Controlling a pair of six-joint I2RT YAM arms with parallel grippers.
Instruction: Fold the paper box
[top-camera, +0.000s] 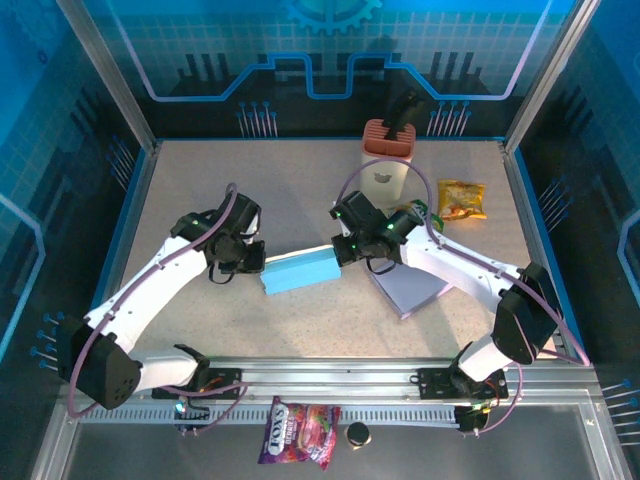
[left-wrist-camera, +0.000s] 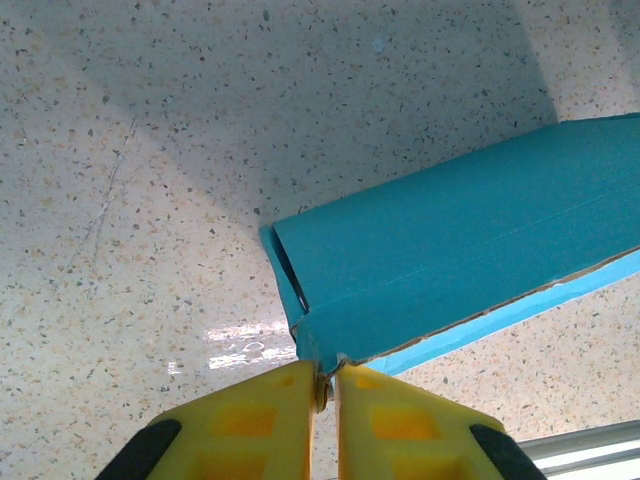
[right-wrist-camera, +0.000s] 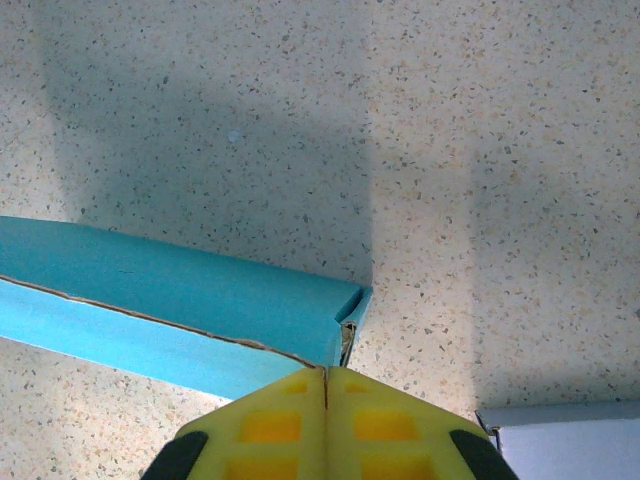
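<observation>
Speckled table (top-camera: 300, 180) is taking up most of the top view. The blue paper box (top-camera: 300, 270) is sitting at the middle of that frame, long and flattened, running from lower left up to the right between my two grippers. In the left wrist view the paper box (left-wrist-camera: 450, 260) is filling the right half. In the right wrist view it (right-wrist-camera: 170, 300) is crossing the lower left.

A lavender sheet (top-camera: 412, 292) is lying flat just right of centre, partly under my right arm. Its corner (right-wrist-camera: 570, 440) is showing at the lower right of the right wrist view. A candy bag (top-camera: 298, 432) is lying at the bottom edge, below the arm rail. A white cup (top-camera: 385, 175) with an orange top is standing upper centre-right. A yellow snack bag (top-camera: 462, 198) is lying to the right of it.

My left gripper (top-camera: 255, 262) (left-wrist-camera: 322, 378) is at the paper box's left end corner, yellow fingers nearly together on the thin card edge. My right gripper (top-camera: 345, 250) (right-wrist-camera: 325, 375) has its fingers almost together, tips at the box's right end. I cannot tell if any flap is caught there.

A black cap (top-camera: 357, 434) is lying beside the candy bag.
</observation>
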